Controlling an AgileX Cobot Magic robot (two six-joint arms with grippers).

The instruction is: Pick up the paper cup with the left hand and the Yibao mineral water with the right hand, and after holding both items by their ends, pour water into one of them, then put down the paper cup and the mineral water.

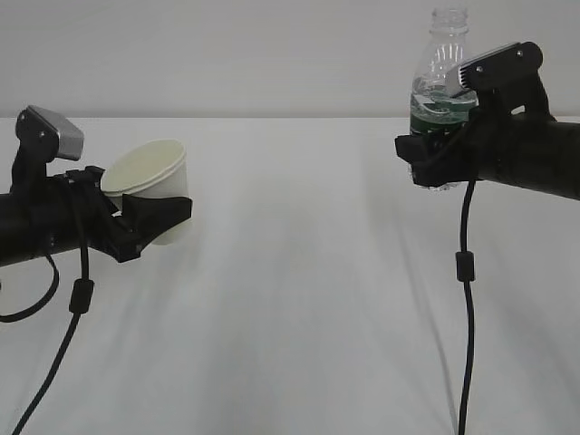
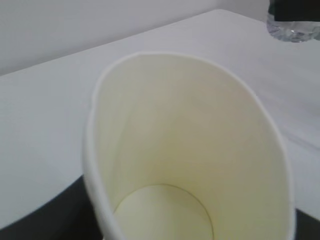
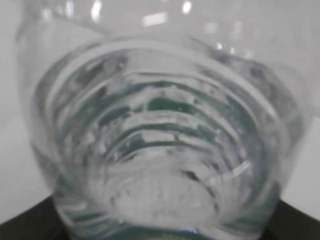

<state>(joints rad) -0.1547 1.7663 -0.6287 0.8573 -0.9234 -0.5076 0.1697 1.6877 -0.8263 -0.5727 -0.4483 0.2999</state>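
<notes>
My left gripper [image 1: 156,216] is shut on the white paper cup [image 1: 152,186] and holds it above the table, tilted with its mouth up and to the left. The left wrist view looks straight into the cup's cream inside [image 2: 185,160], which looks empty. My right gripper [image 1: 433,149] is shut on the Yibao mineral water bottle [image 1: 444,86] and holds it upright above the table at the right. Its green label and open neck show. The bottle fills the right wrist view [image 3: 160,140]. Its base also shows in the left wrist view [image 2: 294,27].
The white table [image 1: 299,290] runs across the whole view under both arms, with a pale wall behind. Black cables [image 1: 466,299] hang down from both arms to the table's front.
</notes>
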